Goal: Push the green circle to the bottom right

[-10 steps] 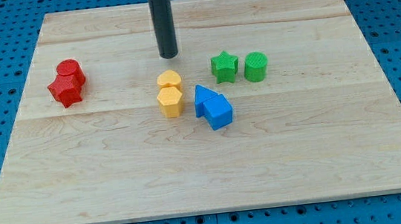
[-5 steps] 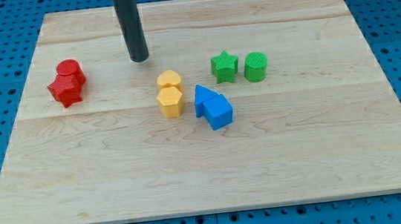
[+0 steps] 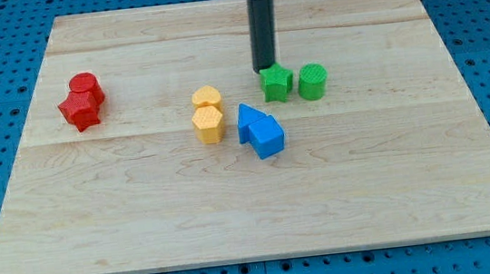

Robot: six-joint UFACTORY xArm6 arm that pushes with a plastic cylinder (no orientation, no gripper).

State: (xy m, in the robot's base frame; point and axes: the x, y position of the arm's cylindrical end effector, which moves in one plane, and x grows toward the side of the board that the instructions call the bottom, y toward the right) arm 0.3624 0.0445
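The green circle [image 3: 313, 81] stands on the wooden board [image 3: 370, 197], right of centre in the upper half. A green star [image 3: 276, 83] sits just to its left, a small gap between them. My tip [image 3: 265, 67] is at the top-left edge of the green star, touching or nearly touching it, and about a block's width left of the green circle. The rod rises straight up out of the view's top.
Two yellow blocks [image 3: 208, 113] stand one just behind the other left of the star. Two blue blocks [image 3: 260, 130] sit together below the star. Two red blocks [image 3: 82, 100] sit at the view's left.
My tip swung from the upper middle to the left, then far right to the green star's top-left edge. No block has visibly moved.
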